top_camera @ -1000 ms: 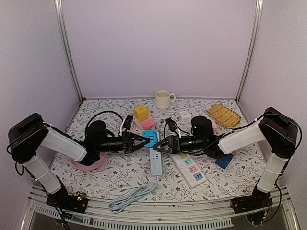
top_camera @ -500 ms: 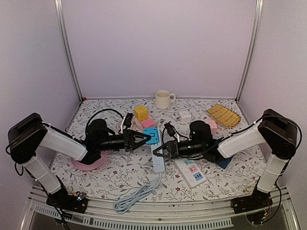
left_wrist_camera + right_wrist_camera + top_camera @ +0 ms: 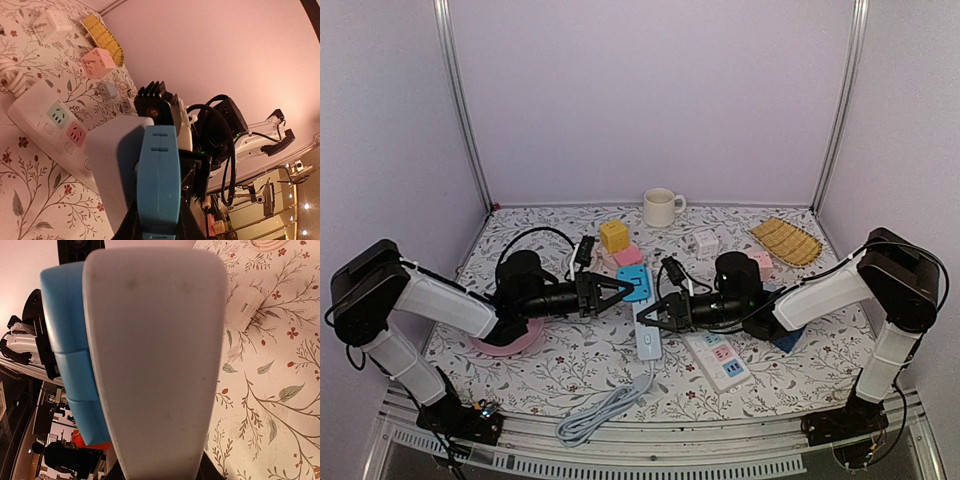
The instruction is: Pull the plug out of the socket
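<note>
A blue plug (image 3: 636, 284) sits against the far end of a white socket strip (image 3: 647, 342) whose grey cable (image 3: 603, 411) trails toward the front edge. My left gripper (image 3: 626, 288) is shut on the blue plug from the left; the left wrist view shows the plug (image 3: 158, 182) clamped between the jaws with the white strip (image 3: 111, 165) pressed against it. From the right, my right gripper (image 3: 643, 318) is shut on the white strip, which fills the right wrist view (image 3: 155, 365) with the blue plug (image 3: 67, 360) at its left side.
A second white strip with coloured sockets (image 3: 718, 356) lies just right of the held one. A pink plate (image 3: 508, 340) lies under the left arm. Behind stand a white mug (image 3: 663, 207), yellow cube (image 3: 614, 235), pink adapter (image 3: 628, 256), white adapter (image 3: 705, 242) and yellow mat (image 3: 786, 240).
My right gripper moved down-left and shut on the white strip. The strip turned slightly and its cable shifted right. The left gripper kept its hold on the plug.
</note>
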{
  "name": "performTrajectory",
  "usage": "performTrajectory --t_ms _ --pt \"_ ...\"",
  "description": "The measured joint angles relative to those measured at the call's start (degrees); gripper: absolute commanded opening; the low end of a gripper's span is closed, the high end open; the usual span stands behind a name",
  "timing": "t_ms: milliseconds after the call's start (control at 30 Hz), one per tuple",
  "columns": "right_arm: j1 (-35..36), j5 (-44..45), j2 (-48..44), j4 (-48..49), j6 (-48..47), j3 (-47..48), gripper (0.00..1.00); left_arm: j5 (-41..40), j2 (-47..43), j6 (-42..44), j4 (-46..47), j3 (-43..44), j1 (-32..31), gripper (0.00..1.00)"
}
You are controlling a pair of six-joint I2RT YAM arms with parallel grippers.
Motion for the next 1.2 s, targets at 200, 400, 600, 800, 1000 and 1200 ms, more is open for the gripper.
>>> performTrajectory --t_ms 200,400,600,800,1000,1200 --pt "0.00 -0.09 0.59 -0.13 0.22 0.20 0.07 -0.61 0.00 0.00 0.31 -0.55 -0.22 0.00" --pt "-0.02 -0.07 0.81 -2.01 -0.50 1.73 0.07 -1.73 -1.18 0.42 -0.26 -0.87 -0.24 0.00" --pt "-0.39 -0.22 1.27 -3.93 -1.75 3.43 0.07 -2.97 -1.84 1.16 -0.96 -0.87 -0.24 0.00" --pt "-0.87 -0.87 1.79 -5.68 -2.60 4.44 0.07 -3.41 -1.88 1.77 -1.60 -0.87 -0.24 0.00" --pt "-1.11 -1.55 1.79 -6.60 -3.72 5.31 0.07 -3.67 -2.86 2.43 -2.32 -0.87 -0.24 0.00" --pt "-1.29 -1.79 2.19 -7.98 -4.42 6.05 0.07 -4.00 -2.89 2.91 -2.97 -0.85 -0.24 0.00"
